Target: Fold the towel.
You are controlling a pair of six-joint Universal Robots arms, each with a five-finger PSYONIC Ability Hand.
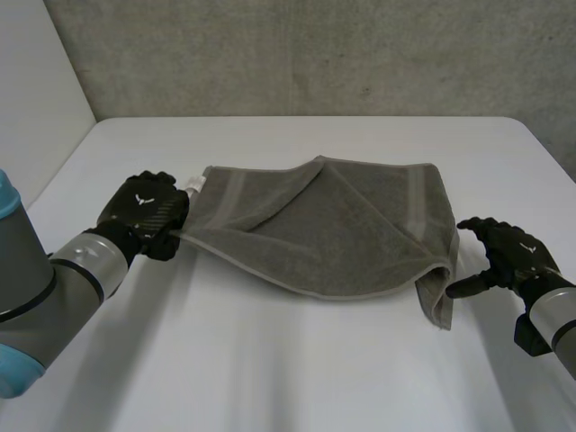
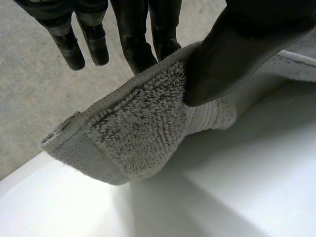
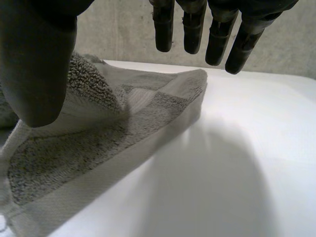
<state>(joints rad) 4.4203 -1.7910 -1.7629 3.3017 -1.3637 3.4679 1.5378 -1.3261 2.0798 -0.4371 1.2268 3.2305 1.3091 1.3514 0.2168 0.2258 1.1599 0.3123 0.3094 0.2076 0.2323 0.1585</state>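
- The grey towel lies crosswise in the middle of the white counter, between the two hands.
- Part of it is already doubled. A flap crosses the upper layer on a slant, and the right end shows a rolled fold with one corner drooping towards the counter.
- The left hand is at the towel's left corner. In the left wrist view its thumb presses the terry cloth against two fingers, so the corner is pinched. The other fingers hang straight and free.
- The right hand sits just beside the towel's right end. In the right wrist view its fingers are straight and spread above the cloth, gripping nothing. The thumb is close to the folded edge, and I cannot tell if it touches.
- My judgement is that the fold is begun but not finished. The layers are skewed and the edges do not meet.
- What seems left is for the right hand to take its corner, then to square the edges, lay the cloth flat and perhaps fold it once more.
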